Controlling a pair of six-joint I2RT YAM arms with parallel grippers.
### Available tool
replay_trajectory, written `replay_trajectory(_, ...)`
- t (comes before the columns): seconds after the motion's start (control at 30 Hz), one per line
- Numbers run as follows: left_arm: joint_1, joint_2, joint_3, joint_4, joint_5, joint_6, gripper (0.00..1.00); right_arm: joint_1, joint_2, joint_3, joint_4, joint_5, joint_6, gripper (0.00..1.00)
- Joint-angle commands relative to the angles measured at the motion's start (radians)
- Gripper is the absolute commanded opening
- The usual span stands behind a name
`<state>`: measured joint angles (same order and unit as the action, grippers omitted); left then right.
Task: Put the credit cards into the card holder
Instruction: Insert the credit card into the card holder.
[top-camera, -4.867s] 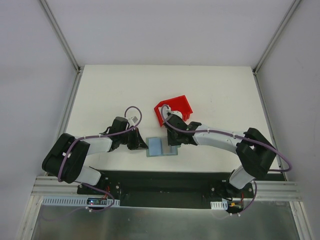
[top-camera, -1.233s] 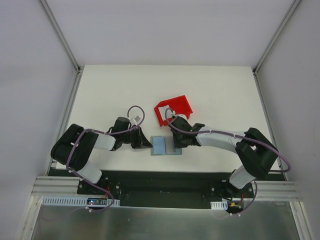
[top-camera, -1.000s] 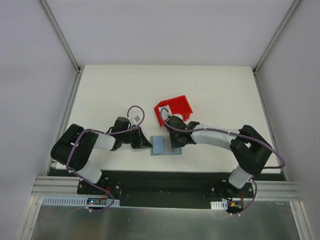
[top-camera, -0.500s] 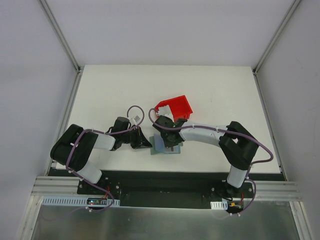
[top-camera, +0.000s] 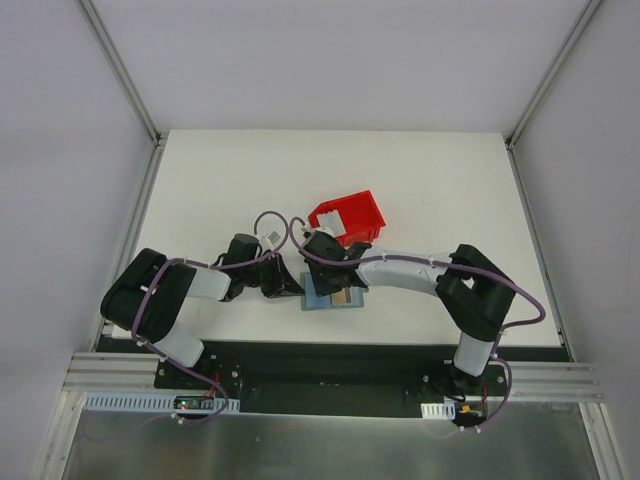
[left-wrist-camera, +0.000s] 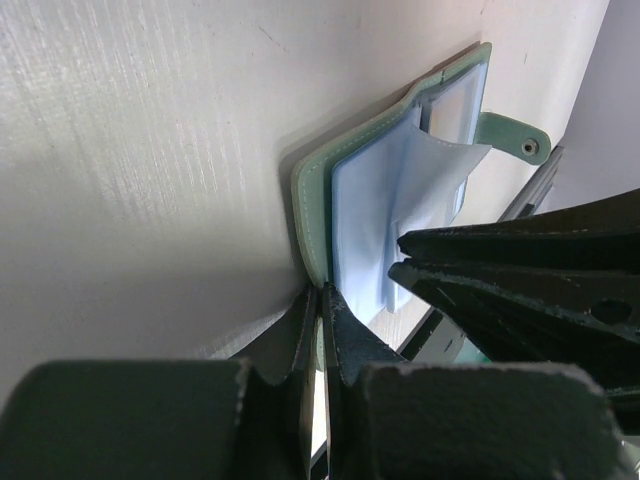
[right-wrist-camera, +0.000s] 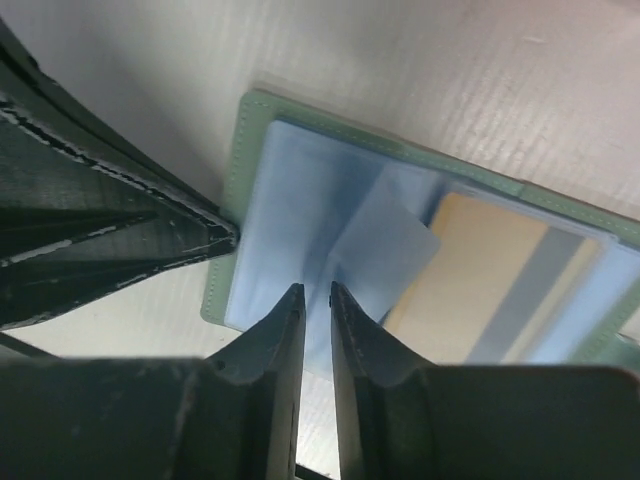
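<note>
From where I stand the card holder (right-wrist-camera: 285, 190) looks like soft matt grey-green leatherette with a stitched edge. Its sleeves are glossy, bluish clear plastic, and a smooth orange-gold credit card (right-wrist-camera: 480, 270) shows through one. The table (right-wrist-camera: 450, 80) is matt white with a fine rough grain, the right gripper (right-wrist-camera: 316, 292) is dark matt plastic scuffed pale at its edges, and the bin (top-camera: 362, 210) is shiny red plastic.

Top external: fixed high behind the near edge, looking down on the whole counter (top-camera: 430, 190). Left wrist: close and low, facing 3 o'clock. Right wrist: close, facing 9 o'clock. All three share the card holder (top-camera: 317, 299), at 6 o'clock.
</note>
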<state>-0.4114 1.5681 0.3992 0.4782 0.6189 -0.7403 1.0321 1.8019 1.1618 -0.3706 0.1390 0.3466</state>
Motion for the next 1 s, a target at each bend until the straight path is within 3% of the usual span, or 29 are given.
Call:
replay_trajectory(0.0,-0.007,0.018,-0.039,-0.113,-0.104,0.071,0.00,0.000,-0.064,-0.037,0.157,-0.071,-0.003,0.20)
replay_trajectory(0.2,-0.007,0.023,-0.039,-0.104,-0.104,0.067,0.00,0.000,-0.065,-0.037,0.206,-0.177,-0.026,0.22)
replay_trajectory(0.4,-0.007,0.026,-0.039,-0.105,-0.104,0.068,0.00,0.002,-0.211,-0.085,0.311,-0.268,-0.072,0.26)
replay_trajectory(0.63,-0.007,0.015,-0.040,-0.098,-0.094,0.068,0.00,-0.056,-0.335,-0.165,0.205,-0.078,-0.017,0.29)
replay_trajectory(0.83,-0.007,-0.046,-0.051,-0.059,-0.041,0.074,0.00,-0.177,-0.337,-0.266,0.203,-0.121,0.026,0.29)
replay_trajectory(0.97,-0.007,-0.077,-0.048,-0.098,-0.056,0.074,0.00,-0.233,-0.361,-0.226,0.199,-0.128,-0.015,0.30)
